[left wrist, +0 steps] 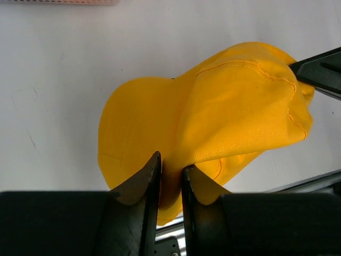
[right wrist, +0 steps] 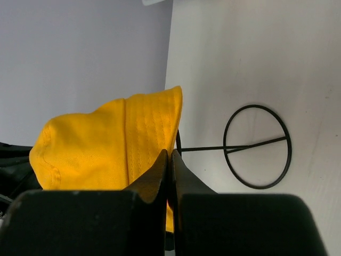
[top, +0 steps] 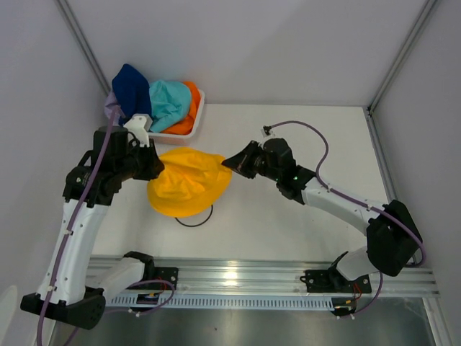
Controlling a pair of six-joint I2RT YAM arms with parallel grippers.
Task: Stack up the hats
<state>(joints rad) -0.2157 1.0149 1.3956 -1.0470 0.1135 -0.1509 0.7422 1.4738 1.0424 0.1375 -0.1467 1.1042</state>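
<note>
The yellow hat (top: pixel 189 184) was held up in the air and stretched sideways, its left edge pinched by the left gripper (top: pixel 157 167) and its right edge squeezed by the tight-closed right gripper (top: pixel 229 163), and the black wire stand (right wrist: pixel 250 146) was seen just under it.

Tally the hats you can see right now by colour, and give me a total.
yellow hat: 1
navy hat: 1
teal hat: 1
orange hat: 1
lavender hat: 1 (only an edge shows)
Total: 5 hats in view
</note>
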